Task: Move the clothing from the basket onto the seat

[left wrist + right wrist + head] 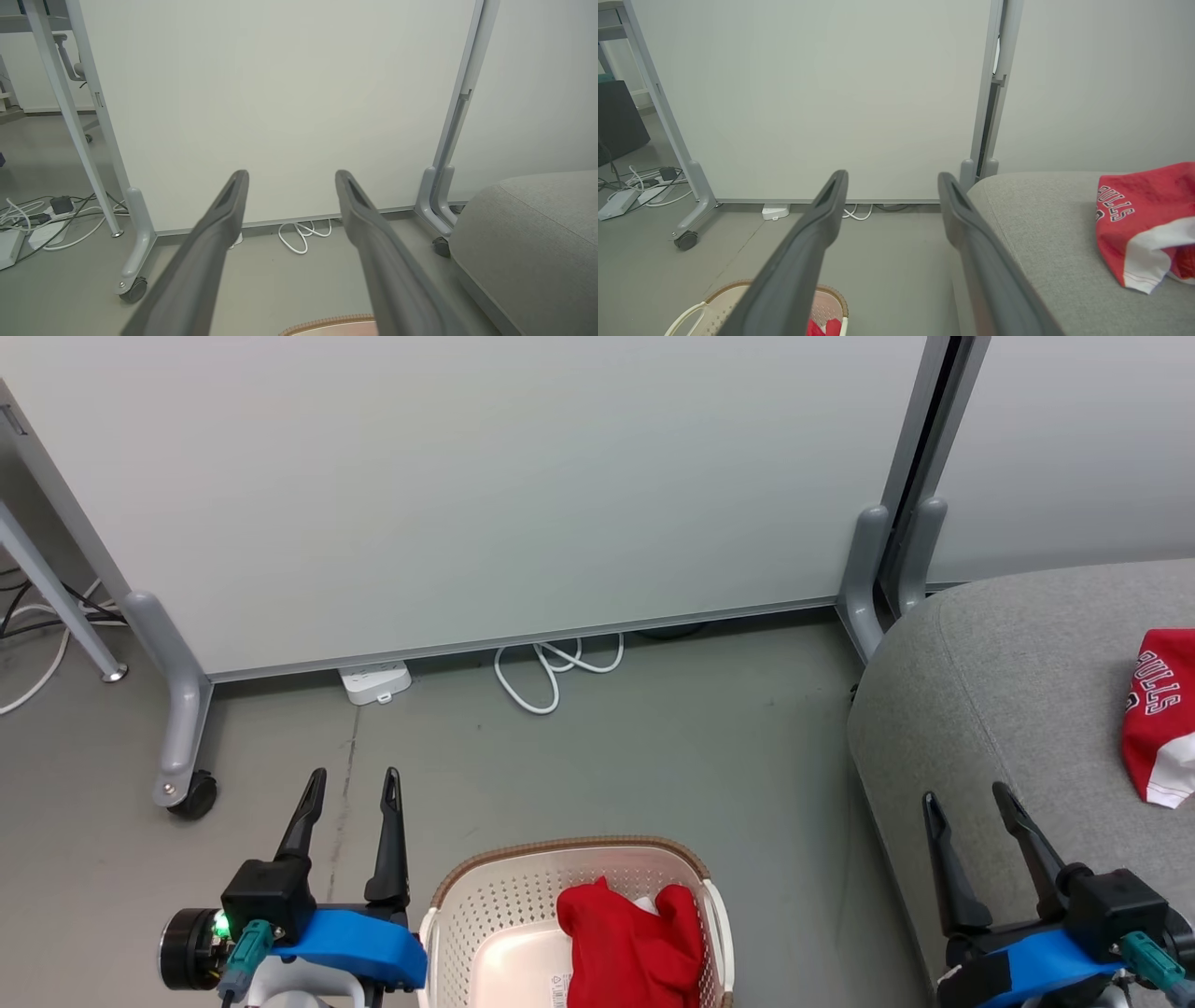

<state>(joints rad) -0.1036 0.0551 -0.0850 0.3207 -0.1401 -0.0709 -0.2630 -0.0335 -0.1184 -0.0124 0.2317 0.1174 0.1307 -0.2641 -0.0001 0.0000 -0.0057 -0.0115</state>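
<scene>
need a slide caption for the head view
Open left gripper beside the basket with red clothing inside; open right gripper by the grey seat, where a red jersey lies.

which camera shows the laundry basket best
The head view: the laundry basket shows its brown rim, perforated walls and the red garment inside. The left wrist view catches just a sliver of rim; the right wrist view a rim corner and a white handle.

- Pale grey partition panel [467,495] stands upright on grey metal feet, one with a black caster wheel [193,795].
- White power strip [375,682] lies under its lower edge.
- White looped cable [551,672] lies near it on the grey floor [653,756].
</scene>
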